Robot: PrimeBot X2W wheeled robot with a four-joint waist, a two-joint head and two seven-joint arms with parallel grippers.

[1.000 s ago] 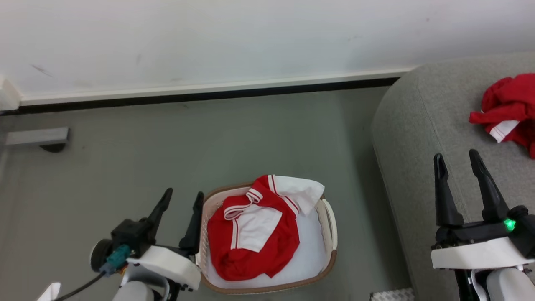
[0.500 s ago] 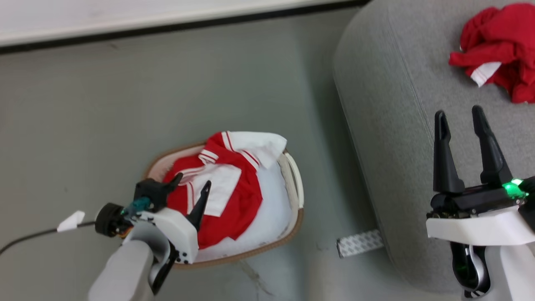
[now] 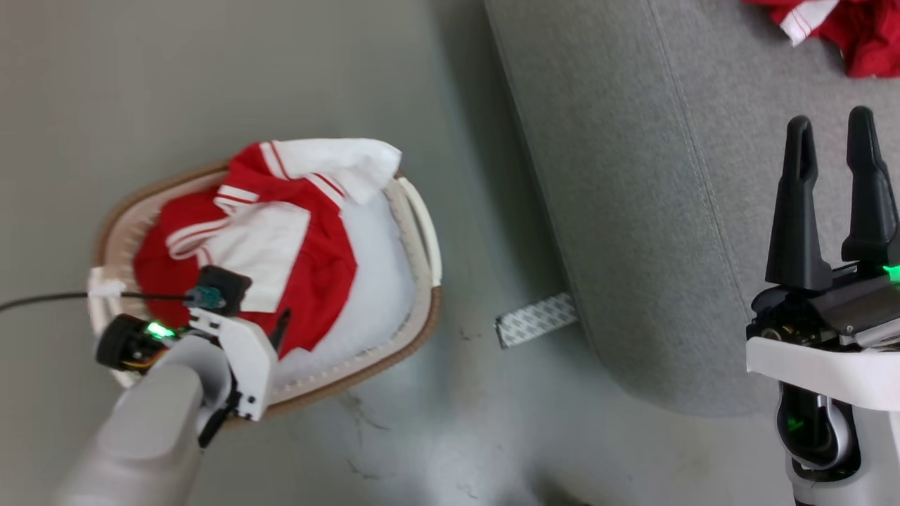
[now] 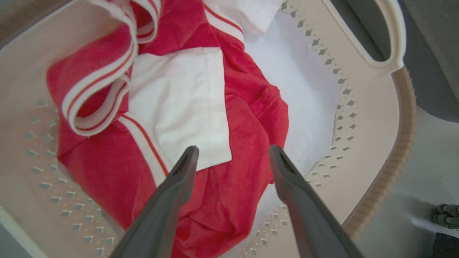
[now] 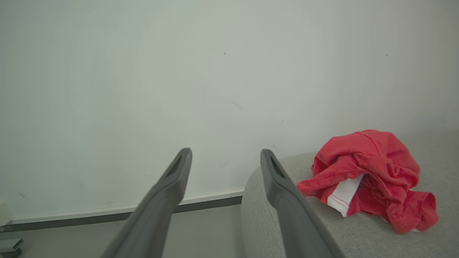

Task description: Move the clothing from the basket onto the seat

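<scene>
On the grey floor stands the white basket [image 3: 420,225] with its brown rim, and in it lies red and white clothing [image 3: 316,239]. My left gripper [image 3: 275,330] points down into the basket. In the left wrist view it [image 4: 232,152] is open, its fingertips just above the red fabric [image 4: 251,118] beside a white panel, gripping nothing; the basket wall [image 4: 369,118] curves around on the right. Over the grey seat [image 3: 633,176] my right gripper [image 3: 830,119] stands open and empty. Another red garment [image 3: 861,39] lies on the seat, ahead of the right gripper [image 5: 226,151] and to the right [image 5: 369,172].
A patterned grey strip [image 3: 538,320] lies on the floor against the seat's base. A black cable [image 3: 42,302] runs left from my left wrist. The right wrist view faces a white wall with a dark baseboard [image 5: 125,211]. Scuff marks show on the floor near the basket.
The head camera has tilted down and turned, shifting the whole picture. My left gripper went from beside the basket to over the clothing inside it. Both grippers stayed open.
</scene>
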